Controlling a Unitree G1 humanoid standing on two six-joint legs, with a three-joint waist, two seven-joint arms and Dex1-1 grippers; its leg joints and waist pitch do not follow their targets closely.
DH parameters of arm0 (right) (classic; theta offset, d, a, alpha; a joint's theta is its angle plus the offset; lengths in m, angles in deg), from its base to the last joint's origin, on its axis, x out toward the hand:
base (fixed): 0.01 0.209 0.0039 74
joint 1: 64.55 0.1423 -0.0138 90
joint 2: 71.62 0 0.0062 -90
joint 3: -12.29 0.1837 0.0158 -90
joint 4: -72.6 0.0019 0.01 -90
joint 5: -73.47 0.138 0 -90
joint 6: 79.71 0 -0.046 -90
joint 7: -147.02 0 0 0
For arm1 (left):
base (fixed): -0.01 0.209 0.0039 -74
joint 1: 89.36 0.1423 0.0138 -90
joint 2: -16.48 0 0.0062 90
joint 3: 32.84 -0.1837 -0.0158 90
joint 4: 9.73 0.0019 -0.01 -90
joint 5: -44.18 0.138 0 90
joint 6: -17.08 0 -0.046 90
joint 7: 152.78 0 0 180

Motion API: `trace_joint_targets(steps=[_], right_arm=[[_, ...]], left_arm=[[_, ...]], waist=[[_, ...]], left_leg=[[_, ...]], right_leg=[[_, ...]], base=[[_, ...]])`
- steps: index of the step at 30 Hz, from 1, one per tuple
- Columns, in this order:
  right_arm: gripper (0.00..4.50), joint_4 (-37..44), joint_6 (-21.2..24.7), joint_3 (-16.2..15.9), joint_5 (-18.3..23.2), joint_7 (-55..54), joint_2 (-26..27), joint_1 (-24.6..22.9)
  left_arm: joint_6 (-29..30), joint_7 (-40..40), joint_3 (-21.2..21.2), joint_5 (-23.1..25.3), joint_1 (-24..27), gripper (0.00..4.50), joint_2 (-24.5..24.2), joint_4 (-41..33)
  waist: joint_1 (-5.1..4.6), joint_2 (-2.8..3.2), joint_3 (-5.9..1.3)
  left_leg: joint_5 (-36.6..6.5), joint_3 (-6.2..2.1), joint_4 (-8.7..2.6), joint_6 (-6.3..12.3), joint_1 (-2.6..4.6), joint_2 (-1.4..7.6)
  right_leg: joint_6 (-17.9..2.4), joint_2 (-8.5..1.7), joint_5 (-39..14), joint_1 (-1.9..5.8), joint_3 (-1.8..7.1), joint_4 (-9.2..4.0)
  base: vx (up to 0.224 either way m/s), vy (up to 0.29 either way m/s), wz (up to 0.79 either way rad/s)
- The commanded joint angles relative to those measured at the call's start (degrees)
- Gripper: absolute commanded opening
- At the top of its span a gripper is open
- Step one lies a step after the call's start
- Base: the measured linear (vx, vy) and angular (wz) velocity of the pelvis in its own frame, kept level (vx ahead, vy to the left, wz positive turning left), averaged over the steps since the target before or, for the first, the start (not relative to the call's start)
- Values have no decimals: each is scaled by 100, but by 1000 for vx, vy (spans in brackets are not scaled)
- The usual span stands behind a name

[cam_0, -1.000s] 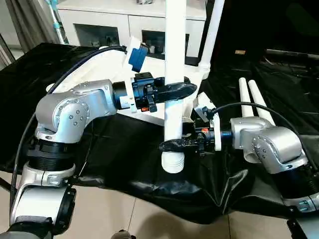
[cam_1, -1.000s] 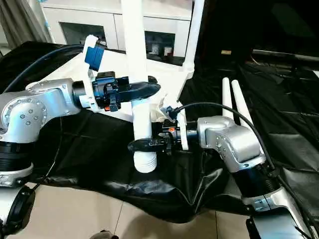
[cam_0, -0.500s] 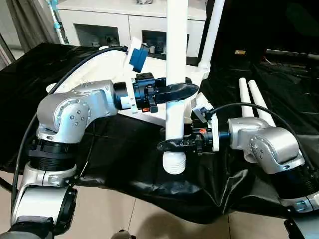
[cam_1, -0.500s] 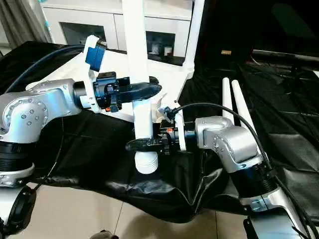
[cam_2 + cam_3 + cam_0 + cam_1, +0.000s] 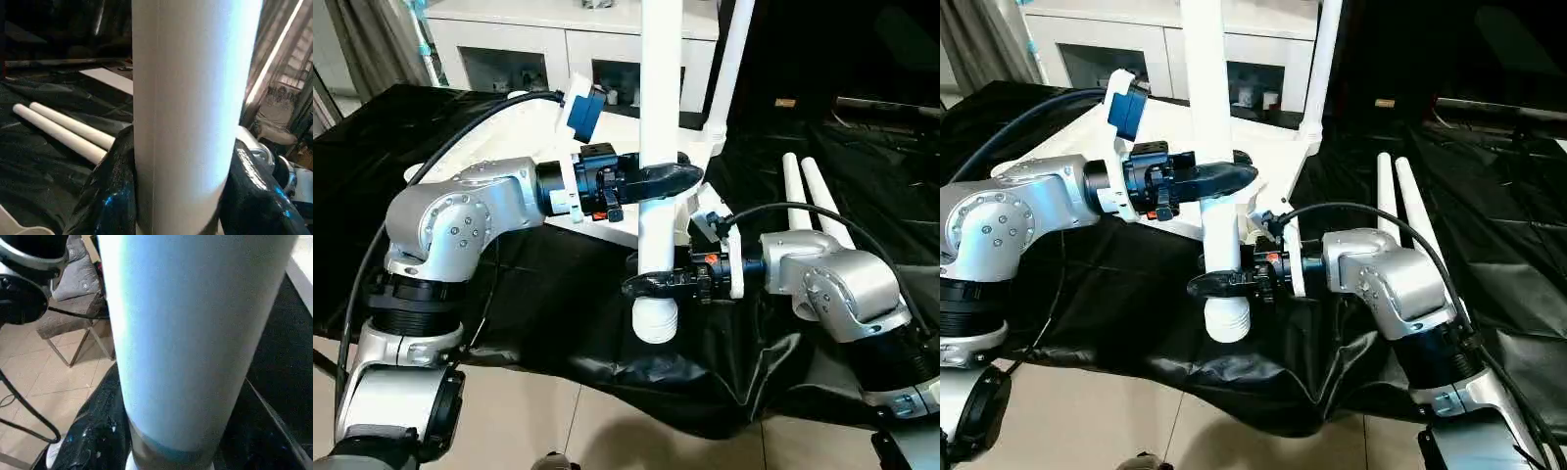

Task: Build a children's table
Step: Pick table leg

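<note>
A: Biggest thing first. What's at the back?

B: White cabinet [image 5: 558, 44] with glass doors, along the far wall. In front of it a black sheet [image 5: 558, 323] draped over the surface, hanging off the near edge toward the tiled floor [image 5: 558, 421].

A: And the table parts?

B: White tabletop [image 5: 1175, 117] lies on the sheet, partly behind the left arm. One leg [image 5: 1317, 73] stands upright in a far corner socket. Two spare legs [image 5: 813, 201] lie side by side on the sheet, to the right, beside the right arm.

A: The fourth?

B: The held leg [image 5: 658, 147] is upright, in the middle, just in front of the tabletop's near edge. Its ribbed, threaded end [image 5: 655, 321] points down, hanging clear over the sheet.

A: Who has it?

B: Both arms. Left tool [image 5: 661, 178] comes in from the left, high on the leg; its black fingers sit on either side of the shaft, clamped about halfway. The left wrist view shows the fingers [image 5: 110, 196] pressed against both flanks of the leg.

A: The right one?

B: Right tool [image 5: 656, 284] reaches in from the right, lower down, just above the threads. Its fingers [image 5: 93, 435] bracket the shaft closely on both sides and look in contact, gripping it.
</note>
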Motion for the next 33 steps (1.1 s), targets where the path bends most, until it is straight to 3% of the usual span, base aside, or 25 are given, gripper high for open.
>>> trace_joint_targets(steps=[1, 3, 4, 6, 7, 8, 10, 11, 13, 16, 17, 18, 22, 23, 24, 25, 26, 27, 28, 29, 30, 31, 32, 33], right_arm=[[185, -8, 33, 26, 18, -21, 11, 3], [184, -1, 38, 62, 38, -44, 22, -6], [184, 8, 59, 144, 93, -98, 59, -20], [184, 14, 71, 192, 124, -133, 86, -28], [184, 19, 87, 242, 161, -166, 114, -36], [184, 36, 91, 307, 203, -214, 156, -55], [184, 46, 90, 331, 220, -231, 174, -63], [184, 88, 113, 439, 304, -289, 245, -87], [184, 104, 131, 530, 370, -345, 306, -95], [184, 76, 131, 867, 561, -620, 542, -91], [184, 15, 62, 1086, 639, -863, 701, -70], [184, -43, 2, 1275, 700, -1095, 838, -54], [184, -199, -320, 1659, 593, -1851, 1122, -44], [184, -247, -417, 1740, 514, -2072, 1183, -45], [184, -375, -751, 1789, 111, -2563, 1213, -51], [184, -375, -751, 1789, 111, -2563, 1213, -51], [184, -456, -963, 1764, -172, -2798, 1176, -78], [184, -526, -1154, 1776, -411, -3035, 1151, -111], [184, -616, -1338, 1735, -711, -3282, 1060, -167], [184, -668, -1497, 1746, -860, -3396, 1009, -230], [184, -674, -1576, 1745, -980, -3509, 962, -288], [184, -645, -1622, 1719, -1095, -3615, 913, -356], [184, -645, -1622, 1719, -1095, -3615, 913, -356], [184, -605, -1641, 1708, -1150, -3674, 891, -406]], left_arm=[[-123, -349, 362, -122, -271, 233, 210, 127], [-88, -390, 537, -324, -303, 247, 317, 173], [-90, -520, 873, -667, -357, 250, 515, 289], [-145, -551, 982, -759, -367, 256, 585, 342], [-203, -575, 1071, -841, -363, 280, 652, 386], [-380, -585, 1215, -960, -321, 287, 793, 427], [-436, -610, 1291, -1028, -304, 292, 865, 449], [-737, -756, 1586, -1217, -290, 300, 1153, 549], [-939, -919, 1807, -1381, -309, 320, 1356, 650], [-1544, -1400, 2436, -1932, -384, 323, 1939, 886], [-1713, -1572, 2722, -2284, -399, 323, 2182, 954], [-1778, -1705, 2910, -2571, -395, 323, 2337, 989], [-1899, -1852, 3051, -2754, -273, 323, 2528, 905], [-1956, -1904, 2978, -2501, -230, 323, 2493, 909], [-2116, -2148, 2739, -1715, -209, 323, 2294, 1135], [-2116, -2148, 2739, -1715, -209, 323, 2294, 1135], [-2315, -2395, 2384, -928, -227, 323, 2025, 1453], [-2580, -2650, 1924, -51, -233, 323, 1714, 1821], [-3210, -2657, 988, 1271, -181, 323, 1193, 2276], [-3621, -2599, 151, 2299, -152, 323, 731, 2657], [-3840, -2563, -476, 2954, -153, 323, 393, 2973], [-4035, -2577, -1017, 3468, -174, 323, 126, 3271], [-4035, -2577, -1017, 3468, -174, 323, 126, 3271], [-4153, -2603, -1311, 3734, -193, 323, -12, 3455]], waist=[[7, -61, -464], [18, -82, -469], [22, -79, -471], [30, -78, -481], [9, -100, -468], [12, -53, -463], [14, -75, -470], [24, -39, -471], [37, -71, -476], [44, -87, -479], [49, -63, -474], [46, -85, -478], [48, -43, -477], [33, -46, -474], [27, -37, -471], [13, -34, -470], [13, -27, -472], [7, -18, -463], [3, -11, -465], [27, 16, -471], [15, 16, -478], [17, 15, -494], [9, 64, -525], [-11, 49, -529]], left_leg=[[-666, 18, -351, -33, 76, 54], [-658, 22, -346, -28, 69, 46], [-666, 15, -347, -21, 70, 46], [-674, 15, -335, -12, 74, 44], [-686, 8, -347, 4, 52, 39], [-705, 5, -343, 13, 58, 38], [-720, 17, -340, 28, 77, 42], [-727, 7, -343, 23, 77, 47], [-748, 15, -332, 41, 67, 43], [-748, 9, -338, 76, 60, 46], [-758, 9, -332, 76, 50, 39], [-760, 16, -330, 73, 45, 34], [-777, 9, -348, 33, 76, 40], [-764, 4, -362, -5, 80, 51], [-764, -10, -376, -52, 84, 63], [-788, -8, -378, -98, 95, 62], [-806, -14, -386, -131, 102, 53], [-857, -16, -398, -153, 106, 51], [-978, -34, -418, -239, 126, 46], [-1084, -80, -457, -282, 139, 47], [-1096, -81, -470, -322, 145, 45], [-988, -82, -471, -384, 133, 40], [-801, -87, -452, -444, 133, 45], [-688, -85, -439, -461, 103, 38]], right_leg=[[-1178, -280, -762, 332, 222, -370], [-1203, -287, -758, 346, 219, -365], [-1209, -286, -784, 345, 212, -370], [-1265, -295, -730, 348, 211, -370], [-1242, -286, -755, 363, 202, -373], [-1230, -291, -794, 353, 205, -380], [-1231, -282, -793, 342, 210, -396], [-1242, -282, -771, 343, 205, -386], [-1330, -296, -669, 363, 204, -405], [-1313, -295, -640, 373, 197, -403], [-1345, -302, -652, 367, 197, -400], [-1346, -304, -680, 373, 194, -406], [-1215, -280, -845, 345, 180, -421], [-1144, -281, -872, 335, 186, -428], [-1022, -280, -945, 321, 184, -448], [-933, -266, -983, 313, 187, -446], [-816, -270, -1035, 334, 192, -461], [-700, -261, -1126, 312, 196, -483], [-360, -247, -1377, 309, 199, -491], [85, -255, -1674, 292, 207, -539], [218, -253, -1699, 284, 211, -541], [290, -260, -1536, 296, 210, -533], [146, -258, -1076, 299, 206, -474], [-33, -255, -739, 327, 203, -424]], base=[[0, 0, 0], [0, 0, 0], [0, 0, 0], [0, 0, 0], [0, 0, 0], [0, 0, 0], [0, 0, 0], [0, 0, 0], [0, 0, 0], [0, 0, 0], [0, 0, 0], [0, 0, 0], [0, 0, 0], [0, 0, 0], [0, 0, 0], [0, 0, 0], [0, 0, 0], [0, 0, 0], [0, 0, 0], [0, 0, 0], [0, 0, 0], [0, 0, 0], [0, 0, 0], [0, 0, 0]])
